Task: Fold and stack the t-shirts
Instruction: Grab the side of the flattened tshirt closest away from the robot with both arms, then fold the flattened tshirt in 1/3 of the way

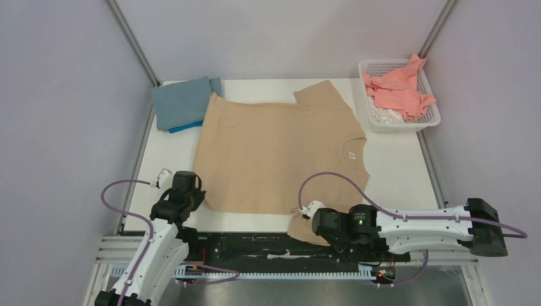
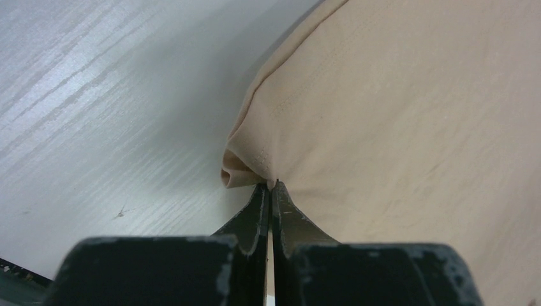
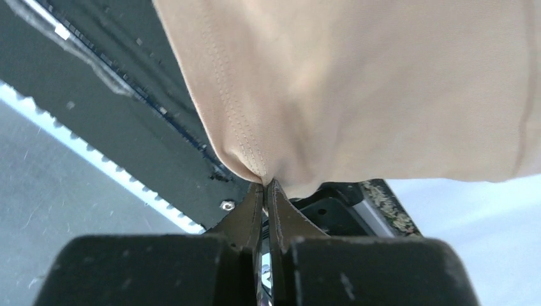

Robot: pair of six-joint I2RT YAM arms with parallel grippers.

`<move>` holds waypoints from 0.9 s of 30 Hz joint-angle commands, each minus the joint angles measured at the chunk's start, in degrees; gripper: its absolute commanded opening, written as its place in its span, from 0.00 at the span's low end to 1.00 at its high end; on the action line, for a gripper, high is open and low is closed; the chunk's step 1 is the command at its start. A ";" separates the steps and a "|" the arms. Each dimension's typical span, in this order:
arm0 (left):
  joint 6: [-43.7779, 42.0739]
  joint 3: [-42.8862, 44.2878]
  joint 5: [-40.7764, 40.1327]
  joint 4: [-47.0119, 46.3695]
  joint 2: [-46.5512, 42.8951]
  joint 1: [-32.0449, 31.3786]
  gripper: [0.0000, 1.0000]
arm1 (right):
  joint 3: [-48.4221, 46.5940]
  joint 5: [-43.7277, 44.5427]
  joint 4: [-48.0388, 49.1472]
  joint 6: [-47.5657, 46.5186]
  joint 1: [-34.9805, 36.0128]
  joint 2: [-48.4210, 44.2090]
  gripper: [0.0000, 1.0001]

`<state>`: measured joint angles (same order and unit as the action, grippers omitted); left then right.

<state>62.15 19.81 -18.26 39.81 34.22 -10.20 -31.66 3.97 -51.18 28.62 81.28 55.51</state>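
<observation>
A beige-tan t-shirt (image 1: 274,153) lies spread flat in the middle of the white table, collar to the right. My left gripper (image 1: 191,185) is shut on its near left hem corner (image 2: 245,167); the jaws pinch the cloth at the tips (image 2: 271,185). My right gripper (image 1: 306,220) is shut on the near sleeve (image 3: 268,146), which hangs over the table's front edge. A folded grey-blue t-shirt (image 1: 182,102) lies on a bright blue one (image 1: 185,127) at the back left. A salmon pink t-shirt (image 1: 399,89) is heaped in the basket.
A white lattice basket (image 1: 373,121) stands at the back right, with white cloth (image 1: 389,116) under the pink shirt. Grey walls and metal posts close in the table. A black rail (image 1: 255,245) runs along the front edge below the sleeve.
</observation>
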 commanded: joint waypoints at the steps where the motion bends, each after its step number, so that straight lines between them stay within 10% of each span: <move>1: 1.42 -0.39 3.89 -1.78 0.91 0.09 0.02 | -5.77 11.44 0.34 2.31 -0.53 0.08 0.00; 27: -0.77 17.78 -0.73 -13.25 29.62 0.44 0.02 | -13.85 35.98 23.66 -13.30 -35.35 5.69 0.00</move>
<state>62.06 33.34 -15.29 29.76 61.25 -10.20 -42.83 36.88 -33.23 19.16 48.80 60.90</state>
